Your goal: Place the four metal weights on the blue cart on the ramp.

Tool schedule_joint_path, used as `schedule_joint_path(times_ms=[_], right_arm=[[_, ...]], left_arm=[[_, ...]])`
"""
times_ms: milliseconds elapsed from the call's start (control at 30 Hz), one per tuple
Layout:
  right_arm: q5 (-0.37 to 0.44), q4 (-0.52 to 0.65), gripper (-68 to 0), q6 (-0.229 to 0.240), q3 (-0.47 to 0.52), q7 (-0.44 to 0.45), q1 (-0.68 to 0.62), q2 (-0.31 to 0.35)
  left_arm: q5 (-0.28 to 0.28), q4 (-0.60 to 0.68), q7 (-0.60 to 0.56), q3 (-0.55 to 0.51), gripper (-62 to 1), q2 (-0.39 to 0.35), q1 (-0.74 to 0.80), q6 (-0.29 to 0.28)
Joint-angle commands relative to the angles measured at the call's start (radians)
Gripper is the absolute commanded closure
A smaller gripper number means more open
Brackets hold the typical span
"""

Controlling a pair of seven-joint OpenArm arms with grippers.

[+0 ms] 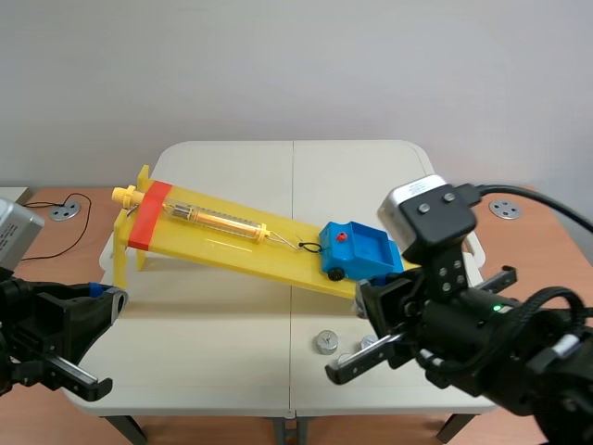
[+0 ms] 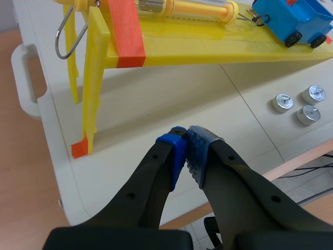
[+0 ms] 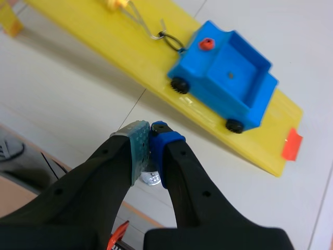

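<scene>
right wrist view | right hand (image 3: 151,136) closed | weight (image 3: 151,179) under it

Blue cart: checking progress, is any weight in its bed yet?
No, the blue cart has an empty bed, its floor fully visible.

Cart (image 3: 223,88) ahead of right gripper (image 3: 150,133): blue body, black wheels (image 3: 180,85), red knob (image 3: 206,44). Ramp (image 2: 208,44): yellow, orange-red band (image 2: 125,31) across it. Weights (image 2: 283,102): plain silver. Left gripper (image 2: 186,136), pads (image 2: 200,151): one bright blue, one grey-blue and dotted. Table (image 2: 171,88): off-white.
</scene>
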Motion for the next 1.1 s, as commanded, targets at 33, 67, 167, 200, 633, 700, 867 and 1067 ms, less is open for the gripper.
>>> schedule_joint_path(times_ms=[33,67,167,200,633,700,867,1067], right_arm=[[0.137,0.113,-0.6,-0.041,0.086,0.085,0.050,0.014],[0.156,0.117,-0.6,-0.041,0.111,0.086,0.051,0.010],[0.215,0.117,-0.6,-0.041,0.192,0.083,0.062,-0.021],[0.230,0.116,-0.6,-0.041,0.217,0.078,0.069,-0.034],[0.334,-0.108,-0.6,0.019,0.283,0.060,0.292,-0.115],[0.342,-0.151,-0.6,0.047,0.283,0.060,0.326,-0.129],[0.342,-0.231,-0.6,0.088,0.283,0.061,0.403,-0.159],[0.342,-0.300,-0.6,0.132,0.282,0.063,0.479,-0.188]], left_arm=[[-0.058,0.059,-0.103,-0.013,-2.9,0.005,-0.019,-0.033],[-0.058,0.059,-0.103,-0.013,-2.9,0.005,-0.019,-0.033],[-0.058,0.059,-0.103,-0.013,-2.9,0.005,-0.019,-0.033],[-0.058,0.059,-0.103,-0.013,-2.9,0.005,-0.019,-0.033],[-0.058,0.059,-0.084,-0.013,-2.9,0.005,-0.019,-0.033],[-0.058,0.059,-0.084,-0.013,-2.9,0.005,-0.019,-0.033],[-0.058,0.059,-0.084,-0.013,-2.9,0.005,-0.019,-0.033],[-0.058,0.059,-0.084,-0.013,-2.9,0.005,-0.019,-0.033]])
